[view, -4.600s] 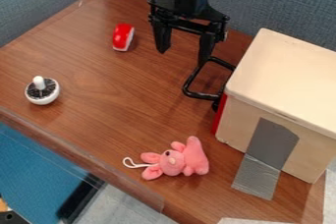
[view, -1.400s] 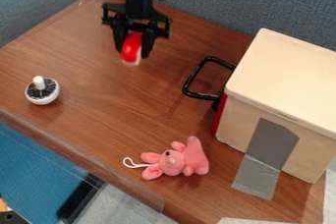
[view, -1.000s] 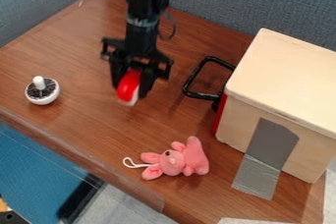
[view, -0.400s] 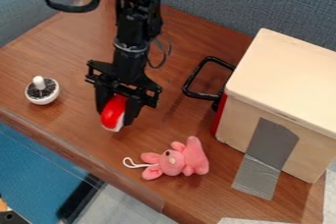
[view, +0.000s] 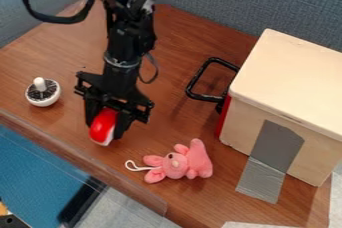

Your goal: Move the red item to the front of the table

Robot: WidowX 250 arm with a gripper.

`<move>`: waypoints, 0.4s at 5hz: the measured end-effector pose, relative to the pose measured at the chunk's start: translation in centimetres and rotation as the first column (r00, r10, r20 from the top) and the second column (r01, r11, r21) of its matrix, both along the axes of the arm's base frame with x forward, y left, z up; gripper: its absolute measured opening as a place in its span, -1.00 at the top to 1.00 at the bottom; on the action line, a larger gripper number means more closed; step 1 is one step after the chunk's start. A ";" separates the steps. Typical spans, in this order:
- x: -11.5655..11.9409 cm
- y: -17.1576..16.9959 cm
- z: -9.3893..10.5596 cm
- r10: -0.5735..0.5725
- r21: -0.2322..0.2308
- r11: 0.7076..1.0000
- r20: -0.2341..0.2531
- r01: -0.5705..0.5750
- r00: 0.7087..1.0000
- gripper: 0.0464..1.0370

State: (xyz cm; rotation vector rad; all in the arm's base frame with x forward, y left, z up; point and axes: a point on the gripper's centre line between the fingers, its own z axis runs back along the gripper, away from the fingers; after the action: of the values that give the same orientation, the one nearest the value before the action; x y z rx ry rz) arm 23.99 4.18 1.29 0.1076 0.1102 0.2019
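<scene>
Gripper (view: pixel 103 128) grasps the red item (view: pixel 102 126), seemingly above the table's (view: pixel 160 117) front

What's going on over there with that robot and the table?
A robot arm has a red and white item gripped in its hand, near the table's front edge. The pink stuffed toy lies beside it, and a white knobbed item sits on the other side. It seems the red item is to be left around there.
</scene>
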 end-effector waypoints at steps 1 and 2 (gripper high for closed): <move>-0.2 0.5 -0.3 0.007 0.008 1.000 0.013 -0.007 1.000 -0.21; -0.1 0.9 -0.4 0.014 0.004 1.000 0.026 -0.014 1.000 -0.78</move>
State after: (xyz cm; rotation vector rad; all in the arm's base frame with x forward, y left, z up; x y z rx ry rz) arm 23.91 5.09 0.91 0.1088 0.0848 0.2171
